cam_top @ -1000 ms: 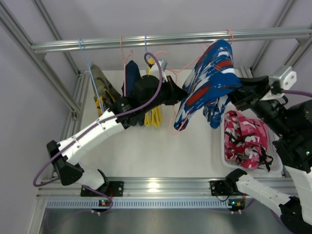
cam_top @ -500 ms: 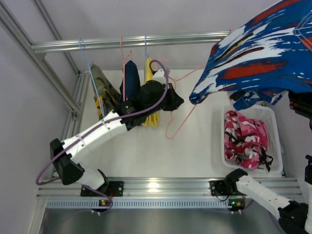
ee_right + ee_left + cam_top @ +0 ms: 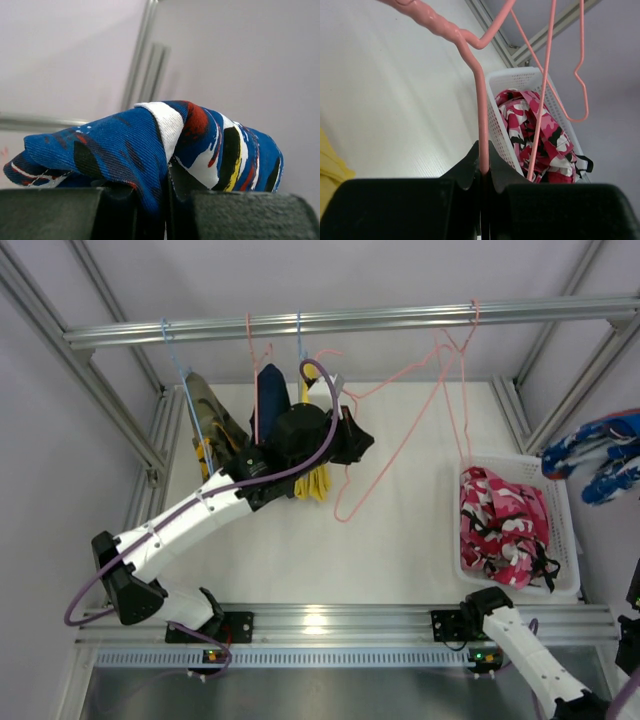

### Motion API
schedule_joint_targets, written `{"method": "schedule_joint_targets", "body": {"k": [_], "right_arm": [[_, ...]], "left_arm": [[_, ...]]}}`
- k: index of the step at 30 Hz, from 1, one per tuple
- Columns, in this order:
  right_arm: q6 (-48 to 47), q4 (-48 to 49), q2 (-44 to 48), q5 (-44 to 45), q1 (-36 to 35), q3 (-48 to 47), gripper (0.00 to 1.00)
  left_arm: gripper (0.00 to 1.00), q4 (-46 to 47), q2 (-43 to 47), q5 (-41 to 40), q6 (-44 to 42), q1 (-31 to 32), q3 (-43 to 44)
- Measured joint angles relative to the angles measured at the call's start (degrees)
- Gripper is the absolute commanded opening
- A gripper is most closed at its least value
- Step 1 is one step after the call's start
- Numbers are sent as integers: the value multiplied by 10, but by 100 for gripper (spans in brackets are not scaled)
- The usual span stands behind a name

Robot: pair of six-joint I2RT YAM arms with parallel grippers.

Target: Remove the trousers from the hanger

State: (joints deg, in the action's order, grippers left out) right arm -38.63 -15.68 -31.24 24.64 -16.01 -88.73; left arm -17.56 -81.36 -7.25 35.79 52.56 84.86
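Two wrist views show left pincer (image 3: 482, 162) clamping pink hanger (image 3: 480, 110), right pincer (image 3: 167, 182) clamping blue trousers (image 3: 100, 150).

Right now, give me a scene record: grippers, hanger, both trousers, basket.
left gripper: shut on pink hanger
right gripper: shut on blue trousers
pink hanger: hooked on rail, bare
blue trousers: off the hanger, held at far right, beyond the basket
pink trousers: lying in basket
task state: no trousers left on the pink hanger
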Motion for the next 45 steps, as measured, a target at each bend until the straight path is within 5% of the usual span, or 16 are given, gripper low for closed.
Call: {"method": "schedule_joint_targets", "body": {"k": [11,18,23,26,27,30,38,45], "right_arm": [[2,-212,115,104,7,265,0],[73,-212,126,71,7,506,0],[117,-187,114,43,7,564,0],[127,-186,123,24,7,563,45],[132,-192,128,12,7,560,70],[138,-232,148,-26,8,520,96],[167,-259,176,-124,8,295,99],[194,-259,130,-200,8,230,98]], "left_arm": [[0,-18,0,-46,-2,0,15],[0,-40,0,-68,-14,0,33],[0,-40,0,-88,-32,0,56],[0,-41,0,-92,-39,0,59],[0,-43,0,-92,-42,0,59],[0,-57,0,-92,-47,0,59],[0,-102,-6,-108,-65,2,75],[0,-111,-57,-204,-110,72,165]]}}
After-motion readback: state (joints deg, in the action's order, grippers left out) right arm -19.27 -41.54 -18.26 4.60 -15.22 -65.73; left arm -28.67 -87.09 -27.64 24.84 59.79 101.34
